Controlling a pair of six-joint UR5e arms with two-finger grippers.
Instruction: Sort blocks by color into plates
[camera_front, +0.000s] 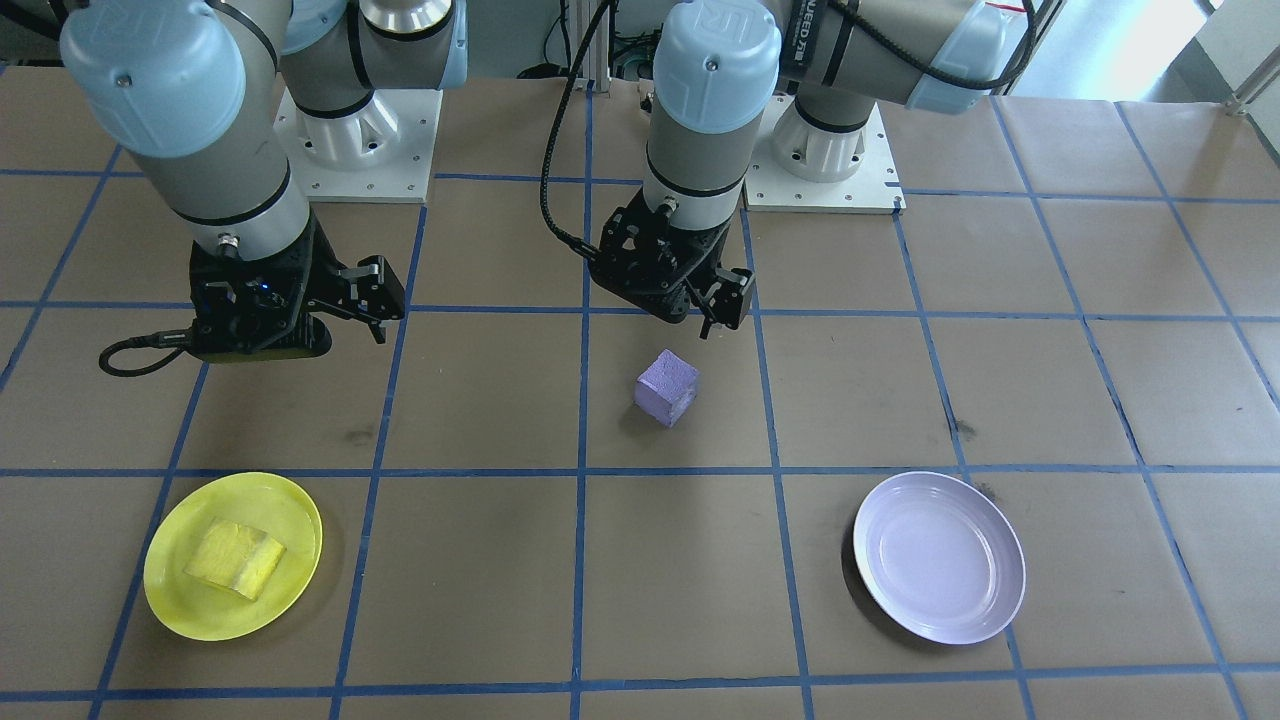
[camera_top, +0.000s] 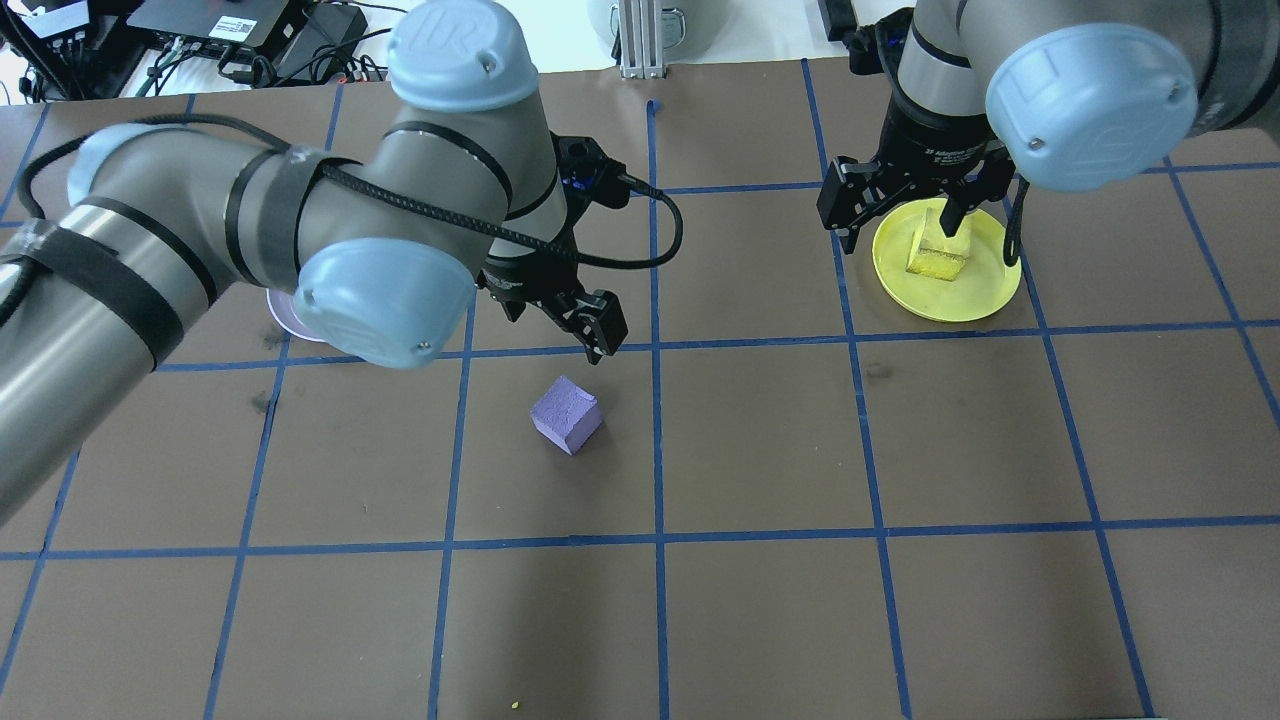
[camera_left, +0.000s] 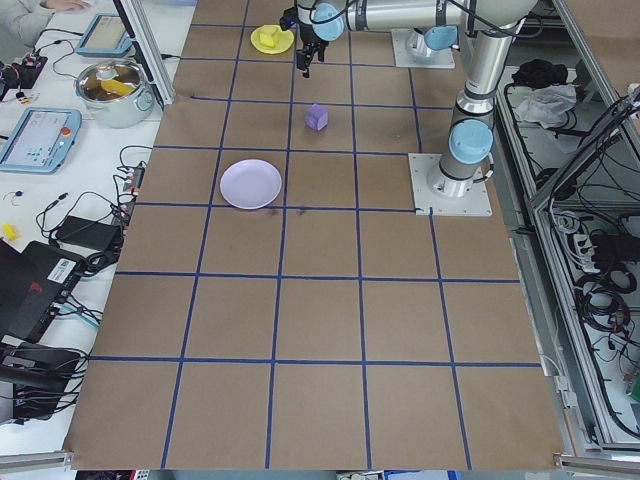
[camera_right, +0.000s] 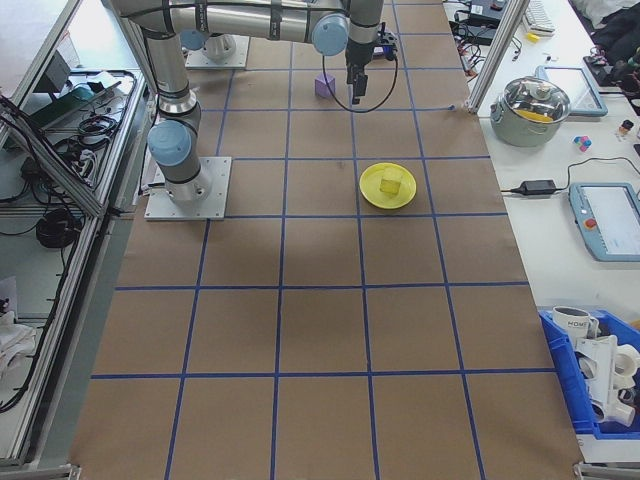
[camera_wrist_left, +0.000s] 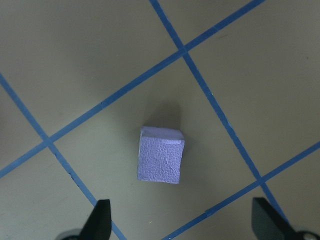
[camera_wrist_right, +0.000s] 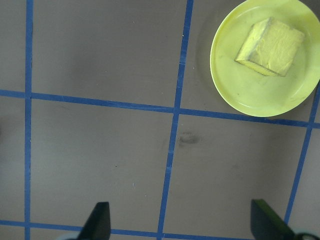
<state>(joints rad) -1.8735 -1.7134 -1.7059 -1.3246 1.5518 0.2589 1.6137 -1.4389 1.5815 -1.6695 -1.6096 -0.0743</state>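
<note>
Brown paper with blue tape gridlines (camera_front: 580, 470) covers the table. Front view: a small yellow foam cube (camera_front: 236, 558) lies in the glossy yellow plate (camera_front: 170, 590); the pale lavender plate (camera_front: 940, 557) sits empty, well apart from the purple foam cube (camera_front: 667, 388). Left wrist view: the open left gripper (camera_wrist_left: 180, 225) hovers over the purple cube. Right wrist view: the right gripper (camera_wrist_right: 180, 225) hangs open beside the yellow plate.

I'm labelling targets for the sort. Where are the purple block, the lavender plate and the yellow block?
purple block (camera_front: 667, 388): front-facing exterior view, on its near side face.
lavender plate (camera_front: 940, 557): front-facing exterior view, bare middle of the dish.
yellow block (camera_wrist_right: 270, 46): right wrist view, on its top face.
</note>
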